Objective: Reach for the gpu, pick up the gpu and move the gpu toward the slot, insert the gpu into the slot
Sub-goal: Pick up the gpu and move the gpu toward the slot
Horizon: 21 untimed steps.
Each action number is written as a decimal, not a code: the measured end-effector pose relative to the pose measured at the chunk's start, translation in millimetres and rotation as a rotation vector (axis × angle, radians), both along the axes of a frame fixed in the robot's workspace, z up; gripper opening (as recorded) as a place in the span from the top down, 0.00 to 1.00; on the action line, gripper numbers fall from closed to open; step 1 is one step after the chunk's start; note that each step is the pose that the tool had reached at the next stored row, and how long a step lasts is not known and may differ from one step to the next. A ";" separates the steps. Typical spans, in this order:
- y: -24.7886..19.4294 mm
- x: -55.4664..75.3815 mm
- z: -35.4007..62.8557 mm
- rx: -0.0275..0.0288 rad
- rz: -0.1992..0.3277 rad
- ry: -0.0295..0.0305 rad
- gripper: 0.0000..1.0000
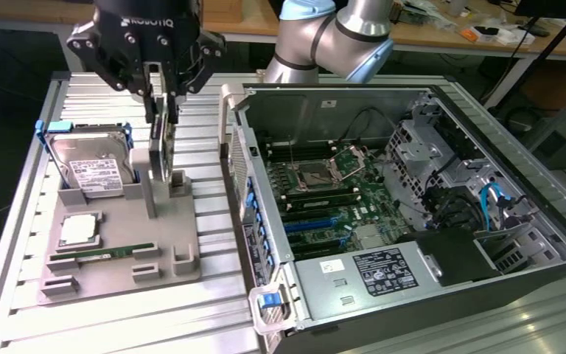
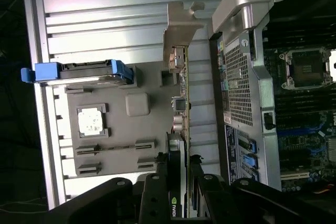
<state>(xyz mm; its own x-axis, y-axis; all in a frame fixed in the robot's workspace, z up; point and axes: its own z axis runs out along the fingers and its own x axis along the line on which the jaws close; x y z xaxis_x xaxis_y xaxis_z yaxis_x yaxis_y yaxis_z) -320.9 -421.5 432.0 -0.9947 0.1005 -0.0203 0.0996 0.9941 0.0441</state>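
Jaws clamped on upright gpu

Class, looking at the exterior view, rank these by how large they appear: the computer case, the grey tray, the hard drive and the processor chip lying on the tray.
1. computer case
2. grey tray
3. hard drive
4. processor chip
No two look alike in size.

tbl: ribbed alu | on: grey tray, open PC case
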 end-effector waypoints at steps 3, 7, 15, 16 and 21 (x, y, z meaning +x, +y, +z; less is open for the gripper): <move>1.0 0.0 9.2 -0.0001 0.001 -0.0024 0.73; 1.4 0.0 11.4 0.0007 0.029 -0.0038 0.73; 1.4 7.1 18.2 0.0220 0.100 -0.0046 0.73; 1.4 10.0 18.4 0.0226 0.102 -0.0044 0.73; 1.3 30.8 18.5 0.0227 0.103 -0.0043 0.73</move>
